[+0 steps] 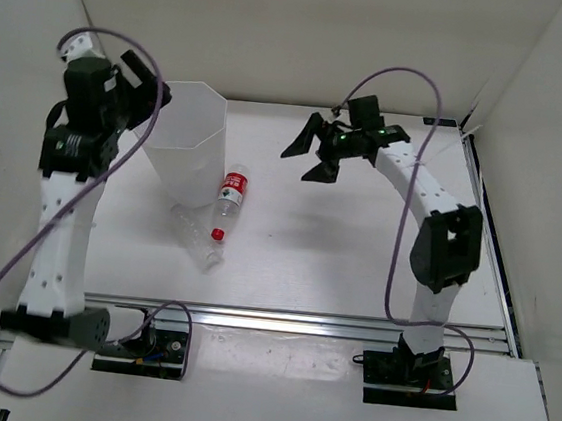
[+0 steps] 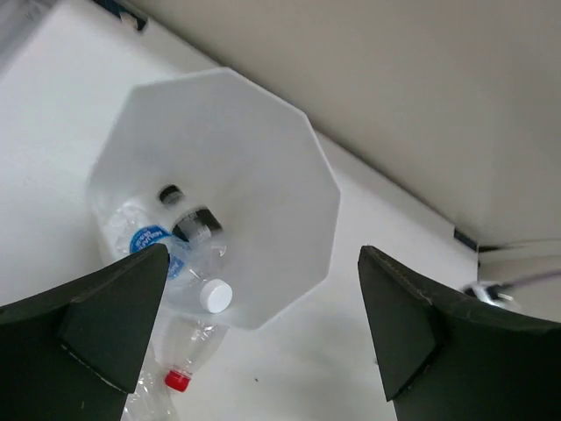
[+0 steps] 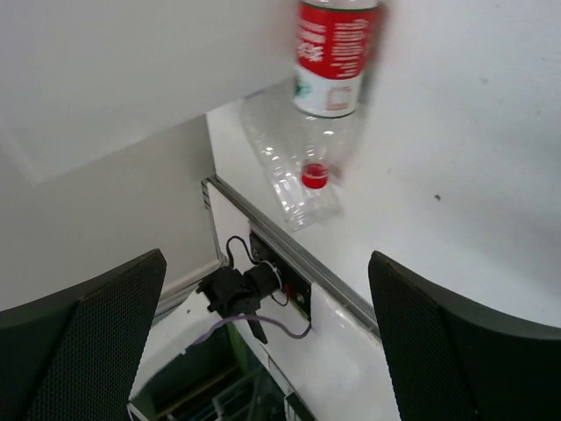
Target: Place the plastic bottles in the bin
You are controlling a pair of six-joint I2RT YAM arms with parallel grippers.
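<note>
The left tool (image 2: 261,263) hangs with its fingers spread wide and nothing between them, high above the bin (image 1: 191,131), and its camera looks down into the bin's mouth. The bin stands upright at the left rear of the desk (image 1: 336,257). Two bottles lie at the bottom: a blue-labelled bottle (image 2: 147,241) and a short dark-labelled bottle (image 2: 197,225), with a white cap (image 2: 215,296) showing beside them. The right tool (image 1: 312,156) is also spread wide and empty, held in the air right of the bin and well apart from it. Just in front of the bin on the desk, a red-labelled bottle (image 1: 232,189) lies across a plain clear bottle (image 1: 196,237), with a red cap (image 1: 217,233) where they overlap
</note>
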